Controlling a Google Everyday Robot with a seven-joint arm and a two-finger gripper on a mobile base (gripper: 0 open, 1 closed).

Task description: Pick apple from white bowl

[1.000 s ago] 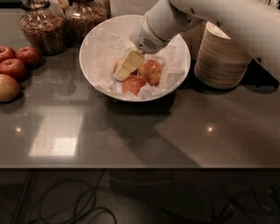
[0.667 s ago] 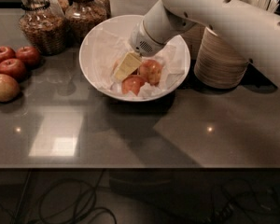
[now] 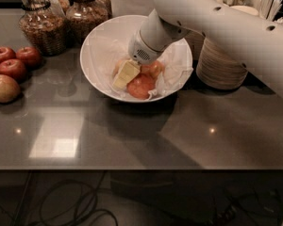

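Note:
The white bowl (image 3: 96, 36), lined with crumpled white paper, stands at the middle back of the dark counter. Three small apples lie in it. An orange-red apple (image 3: 141, 86) is at the front, another reddish one (image 3: 154, 69) sits behind it, and a paler golden-tan apple (image 3: 118, 68) shows only as a sliver at the left. My gripper (image 3: 126, 74), pale yellow at its tip, reaches down from the white arm (image 3: 217, 22) into the bowl. It covers most of the golden-tan apple and is close beside the orange-red one.
Several dark red apples (image 3: 12, 65) and one tan apple (image 3: 4, 88) lie on the counter at the left. Two glass jars (image 3: 40, 25) stand at the back left. A stack of beige disposable bowls (image 3: 221, 67) stands to the right of the white bowl.
The gripper has moved slightly lower and to the left inside the bowl, closer onto the apples. The front apple has shifted a little to the right, and the bowl has not visibly moved.

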